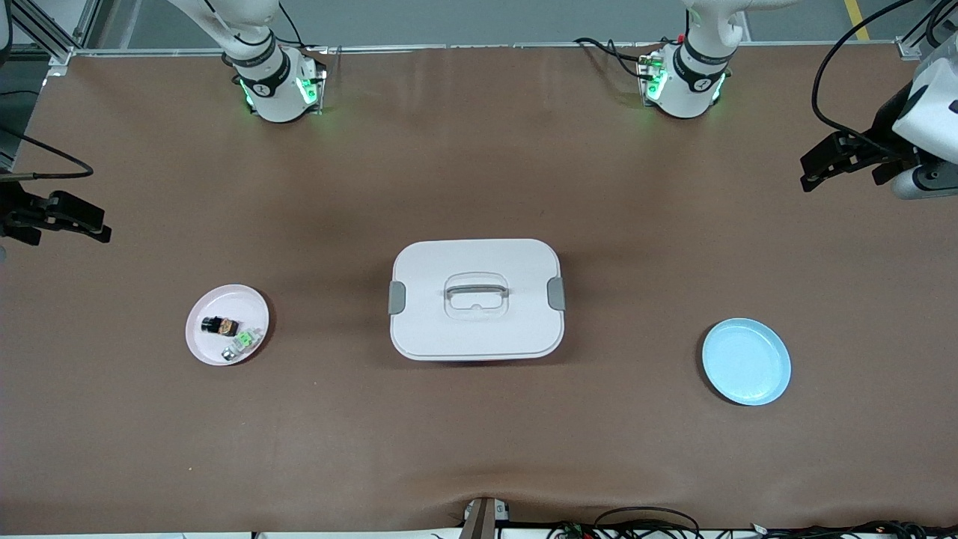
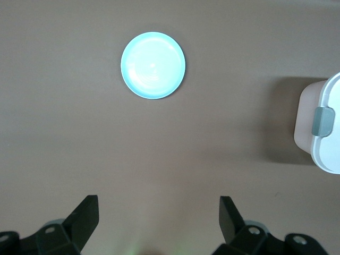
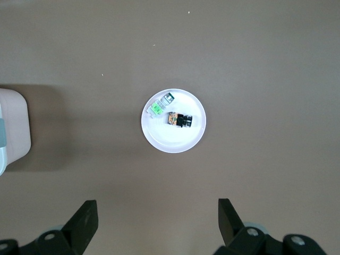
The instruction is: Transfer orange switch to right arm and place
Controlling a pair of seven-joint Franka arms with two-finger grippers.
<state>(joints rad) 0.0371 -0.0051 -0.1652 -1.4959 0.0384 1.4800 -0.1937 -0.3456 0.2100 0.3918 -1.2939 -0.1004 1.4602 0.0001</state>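
1. While both arms hang off the table at their own ends, the small orange-and-black switch (image 3: pixel 179 120) lies in the round pale pink plate (image 1: pixel 239 302), which sits on the table below the right gripper (image 3: pixel 158 212) and a little ahead of its fingertips.
2. That gripper is spread wide, with bare brown table covering (image 1: pixel 479 172) showing between its two black fingers (image 3: pixel 85 218); it has hold of nothing.
3. Likewise, the left gripper (image 2: pixel 159 212) is spread wide with nothing in it, and the round light blue plate (image 2: pixel 153 65) lies below and ahead of it with nothing on it.
4. As for the step in hand, I judge that the switch already rests where a hand-over to the right arm and a placing would leave it: at the right arm's end, in a plate, let go. Whether this task set it there cannot be told from one moment.
5. No grasp, lift or hand-over is under way, since neither gripper is near the switch or near the other gripper. If the placing is done, nothing further is called for, and the arms wait.
6. Counted:
   - one orange-and-black switch;
   - one green-and-clear switch (image 3: pixel 159 105), just beside it in the same plate;
   - two plates, one pink and one blue;
   - one white rectangular plastic box (image 1: pixel 434 329) with grey side clips and a lid with a handle, lying between the two grippers;
   - two grippers.
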